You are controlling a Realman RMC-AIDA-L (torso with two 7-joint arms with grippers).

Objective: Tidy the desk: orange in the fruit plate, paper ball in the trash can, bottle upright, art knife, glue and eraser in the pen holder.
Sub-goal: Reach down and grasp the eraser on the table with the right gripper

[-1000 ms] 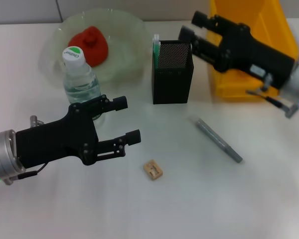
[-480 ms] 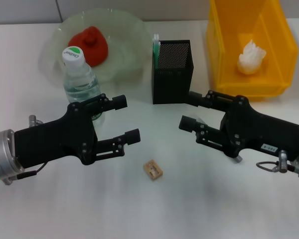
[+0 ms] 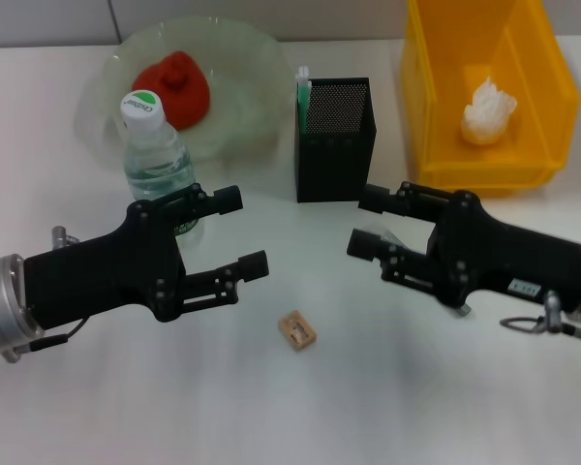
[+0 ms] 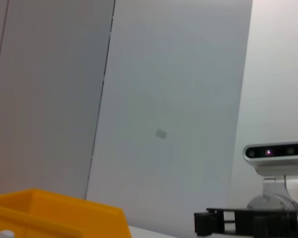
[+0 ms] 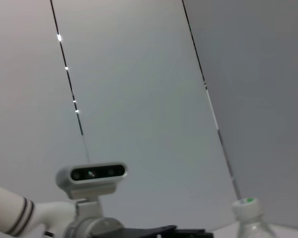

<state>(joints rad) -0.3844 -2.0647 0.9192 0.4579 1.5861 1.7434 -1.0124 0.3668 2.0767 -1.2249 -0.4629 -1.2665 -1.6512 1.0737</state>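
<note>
The orange [image 3: 174, 85] lies in the fruit plate [image 3: 242, 58]. The bottle [image 3: 155, 145] stands upright in front of the plate. The art knife [image 3: 302, 89] sticks out of the pen holder [image 3: 334, 145]. The paper ball [image 3: 489, 108] lies in the trash can [image 3: 436, 116]. The eraser [image 3: 297, 329] lies on the desk [image 3: 300, 417] between my arms. My right gripper [image 3: 363, 223] is part open, well above the spot where the glue lay. The glue is almost wholly hidden under it. My left gripper [image 3: 244, 231] is open and empty, just right of the bottle's base.
The left wrist view shows the trash can's rim [image 4: 54, 215] and my right arm [image 4: 248, 223] against a grey wall. The right wrist view shows the bottle's cap [image 5: 247, 204].
My right arm has come from over the trash can to well above the desk, over the glue. The paper ball now shows in the can. My left arm has barely moved.
</note>
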